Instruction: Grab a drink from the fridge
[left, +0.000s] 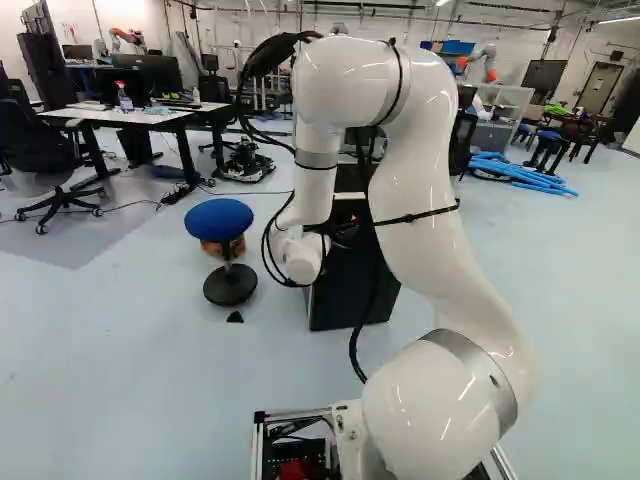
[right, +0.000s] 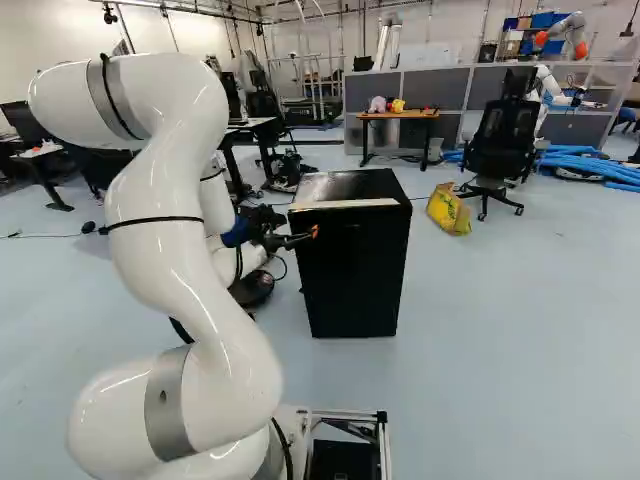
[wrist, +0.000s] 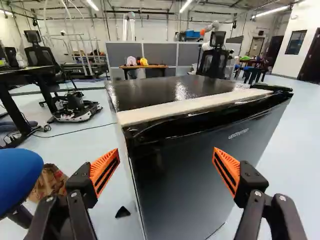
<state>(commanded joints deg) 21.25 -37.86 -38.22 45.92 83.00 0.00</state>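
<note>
No drink could be seen in any view; presumably it was inside the black fridge (right: 355, 275), which stood on the floor ahead of the arm (left: 420, 190). The fridge's door (wrist: 200, 170) looked shut, so the step in hand seemed to be getting it open, with the grasp of the drink yet to come.

The jaws were released and held nothing. Their orange pads (wrist: 103, 172) stood wide apart before the fridge, one out past the door's free side and the other in front of its face. The next move probably called for easing one finger in behind that free edge, then drawing the door outward; coming in too straight might only push the fridge.

The wrist view alone gave a clear look at the dark cap (wrist: 271, 87) on the far top corner of the door, likely the hinge, and at how the pads straddled the near edge. The left base view hid much of the fridge behind the arm, yet showed the blue stool (left: 219, 219) whole, a paper bag (left: 214, 247) behind it and a small black wedge (left: 235, 317) on the floor. Only the right base view showed the yellow bag (right: 449, 208), lying beyond the fridge near an office chair (right: 500, 140).
</note>
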